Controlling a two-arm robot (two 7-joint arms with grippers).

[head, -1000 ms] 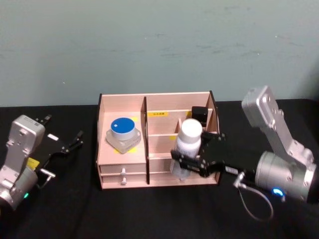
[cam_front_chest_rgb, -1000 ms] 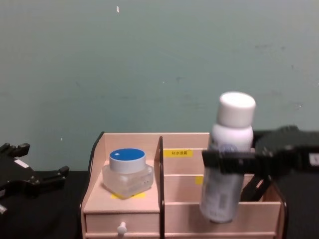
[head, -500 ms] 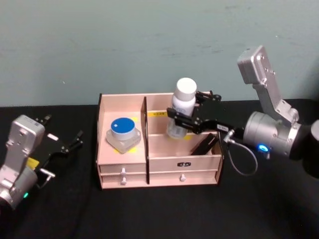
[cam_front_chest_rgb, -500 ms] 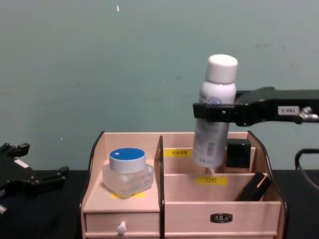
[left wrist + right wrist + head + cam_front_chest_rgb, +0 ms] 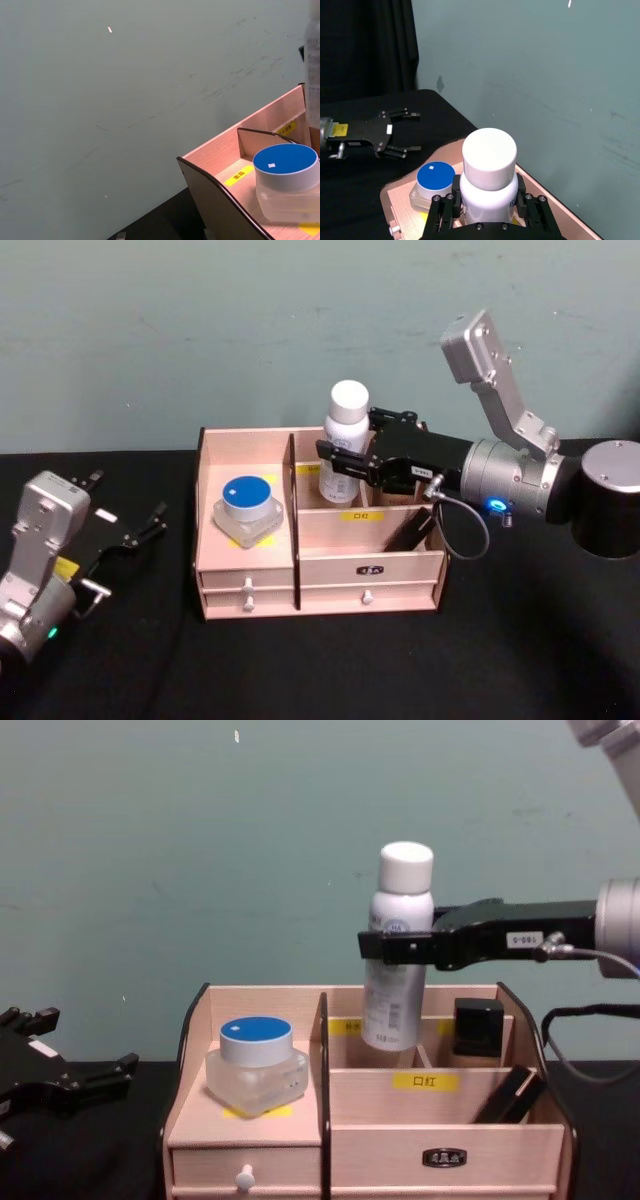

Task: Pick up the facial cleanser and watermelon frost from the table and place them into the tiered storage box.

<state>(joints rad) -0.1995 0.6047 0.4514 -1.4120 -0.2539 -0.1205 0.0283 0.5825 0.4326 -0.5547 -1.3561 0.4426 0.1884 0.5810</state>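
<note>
My right gripper (image 5: 345, 462) is shut on a white bottle (image 5: 345, 440) with a white cap, gripping it at mid-height. In the chest view the bottle (image 5: 397, 960) stands upright over the rear tier of the pale-pink tiered storage box (image 5: 380, 1155), its base level with the back compartment's rim. A clear jar with a blue lid (image 5: 246, 508) sits in the box's left compartment. I cannot tell which of the two is the facial cleanser and which the watermelon frost. My left gripper (image 5: 128, 498) rests open on the table, left of the box.
A small black box (image 5: 478, 1025) stands in the rear right compartment. A black object (image 5: 510, 1092) leans in the tier in front of it. The box stands on a black tabletop (image 5: 320, 670) in front of a green wall.
My right gripper has carried the white bottle from in front of the box, back and to the left, to over the rear tier. The left arm has not moved.
</note>
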